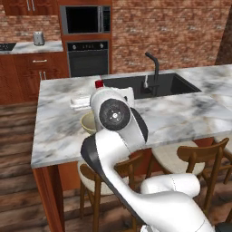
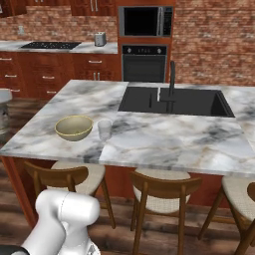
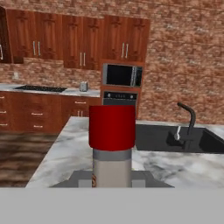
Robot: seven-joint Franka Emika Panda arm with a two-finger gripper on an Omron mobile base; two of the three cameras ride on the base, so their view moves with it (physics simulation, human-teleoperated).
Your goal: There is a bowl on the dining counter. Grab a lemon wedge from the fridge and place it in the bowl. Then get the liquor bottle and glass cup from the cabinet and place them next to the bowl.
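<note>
we see the liquor bottle [image 3: 112, 151] with its red cap right in front of the hand camera, clamped in our end effector [image 3: 112, 183], up over the marble worktop [image 2: 164, 137]. on that worktop the yellow bowl [image 2: 73, 127] sits near the edge, and the glass cup [image 2: 104, 129] stands just beside it. the black sink [image 2: 174, 101] is farther back.
</note>
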